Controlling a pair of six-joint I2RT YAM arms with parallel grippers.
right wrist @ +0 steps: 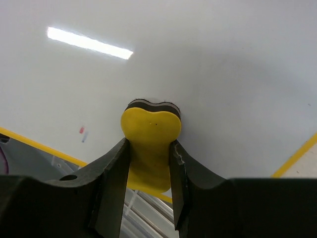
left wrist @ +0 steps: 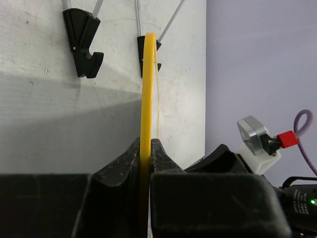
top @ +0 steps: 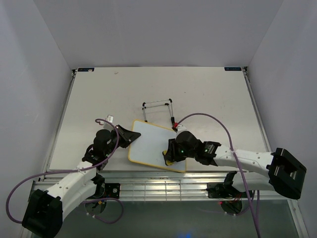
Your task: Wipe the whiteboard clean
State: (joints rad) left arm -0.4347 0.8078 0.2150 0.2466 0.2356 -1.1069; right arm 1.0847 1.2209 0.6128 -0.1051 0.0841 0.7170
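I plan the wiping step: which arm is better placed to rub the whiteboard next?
Right, probably: the right jaws clamp the yellow eraser on the whiteboard; the left jaws only pinch its yellow frame.

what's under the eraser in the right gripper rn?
The white face of the whiteboard; the right gripper holds the eraser against it. A small reddish mark shows to its left. Anything beneath the pad itself is covered.

Whiteboard [top: 148, 144]: one
Eraser [right wrist: 151, 124]: one — yellow block
Wire stand [top: 158, 102]: one
Grippers: two — left gripper [left wrist: 145, 148] and right gripper [right wrist: 150, 148]
Arms: two, left arm [top: 74, 181] and right arm [top: 247, 159]
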